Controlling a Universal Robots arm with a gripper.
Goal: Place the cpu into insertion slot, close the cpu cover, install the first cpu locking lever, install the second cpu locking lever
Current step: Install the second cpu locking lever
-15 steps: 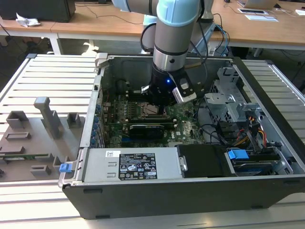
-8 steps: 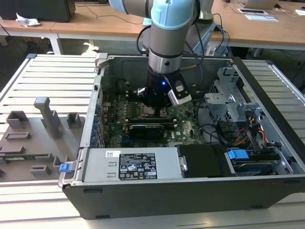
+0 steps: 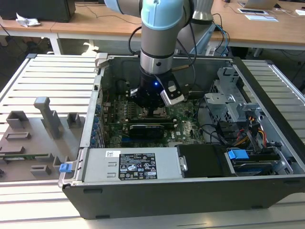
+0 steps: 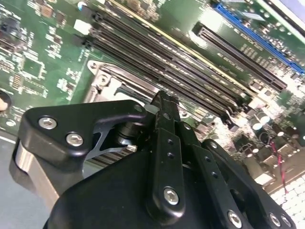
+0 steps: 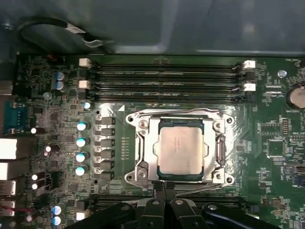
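Observation:
The cpu (image 5: pixel 181 150), a pale silver square, lies in the insertion slot (image 5: pixel 224 179) in the middle of the green motherboard (image 5: pixel 276 148). The cpu cover (image 5: pixel 143 148), a silvery frame, lies flat around it. One thin wire lever (image 5: pixel 181 112) runs along one side of the socket. Another wire lever (image 5: pixel 202 184) runs along the opposite side, beside my gripper (image 5: pixel 162 186). The black fingers are pressed together there, at the socket's edge. In the second wrist view the gripper (image 4: pixel 164 98) hangs low over a corner of the socket frame (image 4: pixel 102 81). The exterior view has the gripper (image 3: pixel 155 112) down inside the open computer case.
Long black memory slots (image 5: pixel 162 78) lie along one side of the socket, and a row of capacitors (image 5: pixel 82 148) along another. A black card (image 3: pixel 150 128), the power supply (image 3: pixel 133 164) and a drive cage (image 3: pixel 228 102) crowd the case. Grey fixtures (image 3: pixel 33 138) sit on the exterior view's left.

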